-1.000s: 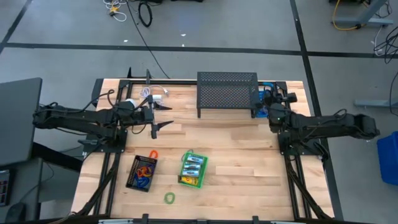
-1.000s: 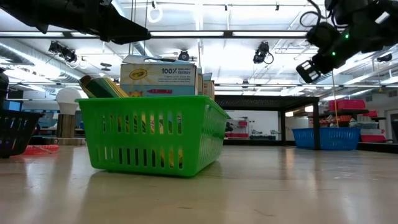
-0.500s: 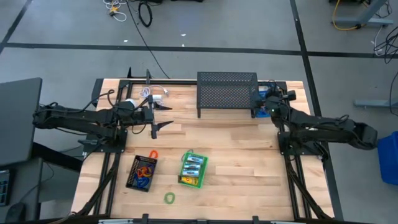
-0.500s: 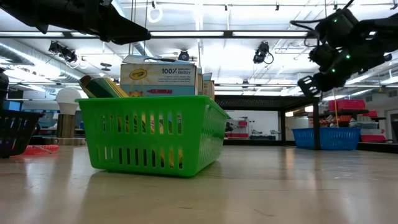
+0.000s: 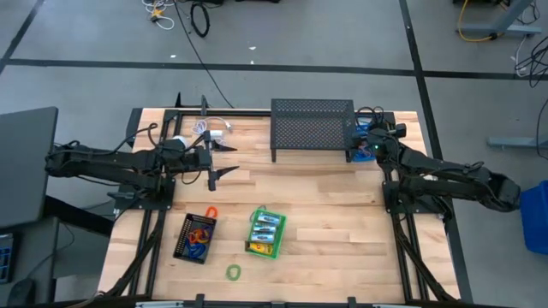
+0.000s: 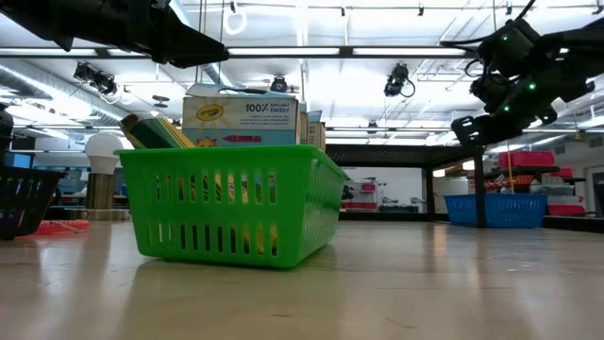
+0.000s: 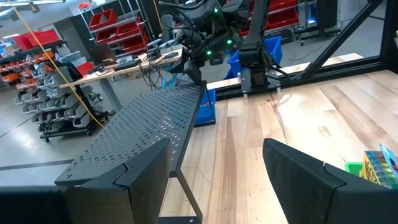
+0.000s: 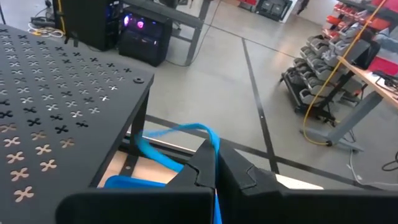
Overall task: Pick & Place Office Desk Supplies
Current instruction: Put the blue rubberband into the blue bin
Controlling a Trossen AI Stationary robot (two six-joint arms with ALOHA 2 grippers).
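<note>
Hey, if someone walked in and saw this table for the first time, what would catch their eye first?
Probably the bright green basket of crayon boxes near the table's front, with a black tray of colored loops beside it. Next, the black perforated stand at the back edge, where the right end effector is shut on a blue loop.

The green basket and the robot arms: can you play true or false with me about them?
1. The green basket holds crayon boxes. True.
2. The right gripper is wide open. False: it is shut, pinching a blue loop.
3. The left gripper is open and empty. True.
4. A green loop lies inside the black tray. False: it lies on the bare table, nearer the front edge.
5. The right gripper is beside the black perforated stand. True.
</note>
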